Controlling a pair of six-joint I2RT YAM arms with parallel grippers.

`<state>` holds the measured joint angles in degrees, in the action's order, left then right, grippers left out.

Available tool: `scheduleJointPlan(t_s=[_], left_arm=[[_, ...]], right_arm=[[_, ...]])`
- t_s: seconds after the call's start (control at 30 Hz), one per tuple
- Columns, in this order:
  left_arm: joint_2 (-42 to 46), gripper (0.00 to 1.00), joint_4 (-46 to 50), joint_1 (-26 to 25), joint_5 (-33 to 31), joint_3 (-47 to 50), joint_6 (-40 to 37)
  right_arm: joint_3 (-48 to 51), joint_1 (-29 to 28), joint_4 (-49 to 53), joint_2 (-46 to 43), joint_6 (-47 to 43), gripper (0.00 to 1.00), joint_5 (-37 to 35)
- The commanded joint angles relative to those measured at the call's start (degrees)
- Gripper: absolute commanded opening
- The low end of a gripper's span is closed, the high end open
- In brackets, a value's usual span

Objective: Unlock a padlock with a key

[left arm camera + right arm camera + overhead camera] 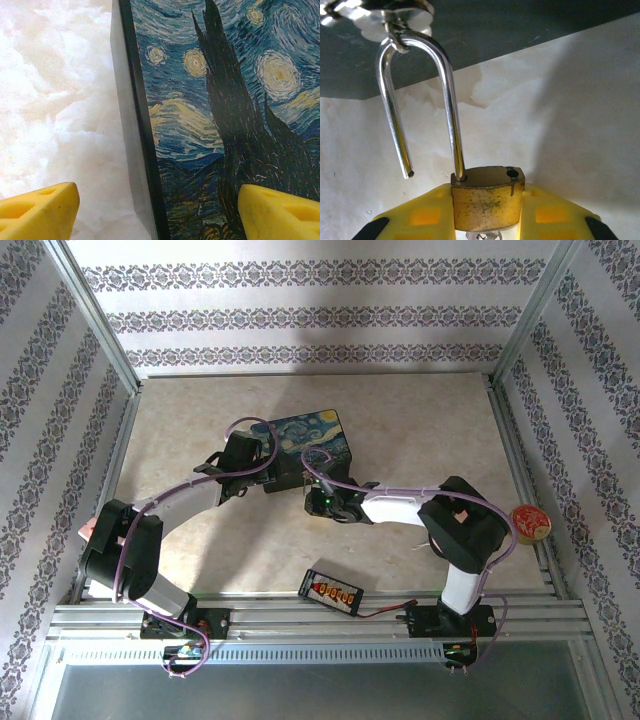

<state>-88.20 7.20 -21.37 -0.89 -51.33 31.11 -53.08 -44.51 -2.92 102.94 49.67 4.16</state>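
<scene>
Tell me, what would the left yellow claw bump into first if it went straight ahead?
Most likely the Starry Night box. The open left gripper straddles its dark side wall, one finger over the table, the other over the painted top, so that edge lies ahead. How near is unclear.

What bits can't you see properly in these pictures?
- Key: right wrist view, only a silvery sliver under the padlock, cut by the bottom edge.
- Padlock, top view: too small, hidden at the right gripper.
- Box's clasp, right wrist view: blurred, cut by the top edge.
</scene>
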Motion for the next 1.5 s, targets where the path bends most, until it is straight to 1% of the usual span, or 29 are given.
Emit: scheduleJointPlan(t_s=[0.0, 0.4, 0.77, 1.03, 1.47], left_arm=[[-1.7, 0.81, 0.6, 0.5, -2.0, 1.1, 0.7], [-0.5, 0.81, 0.3, 0.5, -2.0, 2.4, 1.6], [-0.4, 0.82, 0.0, 0.4, -1.8, 2.8, 2.0], [-0.9, 0.82, -0.3, 0.5, -1.3, 2.8, 2.6], [-1.0, 0.83, -0.7, 0.5, -0.8, 3.0, 3.4]], right_arm=[[1.9, 0.7, -4.4, -2.1, 2.5, 0.02, 0.0], [3.7, 1.4, -8.5, -3.2, 4.7, 0.02, 1.4], [7.5, 2.0, -17.8, -2.3, 9.8, 0.02, 2.7], [8.8, 2.5, -22.7, -0.7, 11.7, 0.02, 4.1], [10.7, 2.9, -26.3, -0.9, 13.8, 0.02, 2.4]])
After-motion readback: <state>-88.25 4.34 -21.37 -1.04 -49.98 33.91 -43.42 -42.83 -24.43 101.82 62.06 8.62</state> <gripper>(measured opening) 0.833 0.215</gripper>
